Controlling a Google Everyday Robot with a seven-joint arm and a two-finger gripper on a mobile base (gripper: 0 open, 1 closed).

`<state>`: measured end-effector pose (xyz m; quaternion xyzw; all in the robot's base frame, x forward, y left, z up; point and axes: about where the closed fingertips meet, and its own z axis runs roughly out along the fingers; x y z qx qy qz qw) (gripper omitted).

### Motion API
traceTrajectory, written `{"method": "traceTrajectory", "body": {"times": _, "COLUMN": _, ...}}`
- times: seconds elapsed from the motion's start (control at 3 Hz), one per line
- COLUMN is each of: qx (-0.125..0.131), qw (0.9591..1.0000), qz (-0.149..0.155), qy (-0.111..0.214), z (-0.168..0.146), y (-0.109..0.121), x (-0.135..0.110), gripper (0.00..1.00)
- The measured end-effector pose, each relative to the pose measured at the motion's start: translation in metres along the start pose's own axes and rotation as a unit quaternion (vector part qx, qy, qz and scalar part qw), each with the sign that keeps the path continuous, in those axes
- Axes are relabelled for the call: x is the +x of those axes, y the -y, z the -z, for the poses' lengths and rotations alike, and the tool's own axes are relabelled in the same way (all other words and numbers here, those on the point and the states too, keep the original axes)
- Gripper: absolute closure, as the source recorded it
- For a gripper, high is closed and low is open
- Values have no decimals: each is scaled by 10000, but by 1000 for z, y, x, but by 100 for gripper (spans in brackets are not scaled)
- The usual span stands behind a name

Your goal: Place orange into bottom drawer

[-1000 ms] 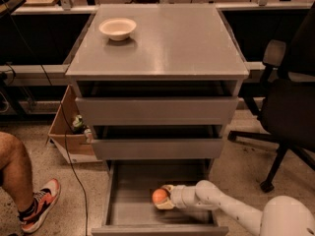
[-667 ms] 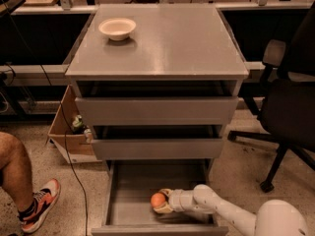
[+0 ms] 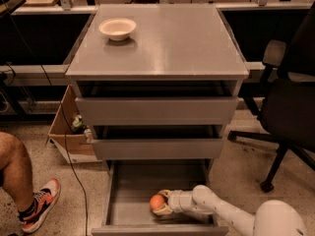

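1. Currently the orange (image 3: 156,201) is inside the open bottom drawer (image 3: 133,186), about midway across and towards the front, low over the drawer floor. Can't tell whether it's touching down.
2. Gripper (image 3: 162,204) is in the drawer too, reaching in from the right, jaws opening around the orange from its right side.
3. Step, as I read it: end of placement, release under way.
4. Next move calls for: finish opening the jaws, then lift the arm (image 3: 216,211) out clear of the drawer front; the orange may roll.
5. Two upper drawers (image 3: 156,111) closed; cream bowl (image 3: 117,28) on the cabinet top (image 3: 182,43), not involved.
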<state>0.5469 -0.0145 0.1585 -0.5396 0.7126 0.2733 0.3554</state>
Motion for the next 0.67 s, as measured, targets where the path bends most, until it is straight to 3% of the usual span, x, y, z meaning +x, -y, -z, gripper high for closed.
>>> {"method": "traceTrajectory", "body": {"times": 0.33, "qx": 0, "qw": 10000, "qz": 0, "qy": 0, "z": 0, "y": 0, "x": 0, "gripper": 0}}
{"method": "traceTrajectory", "body": {"times": 0.67, "qx": 0, "qw": 10000, "qz": 0, "qy": 0, "z": 0, "y": 0, "x": 0, "gripper": 0}}
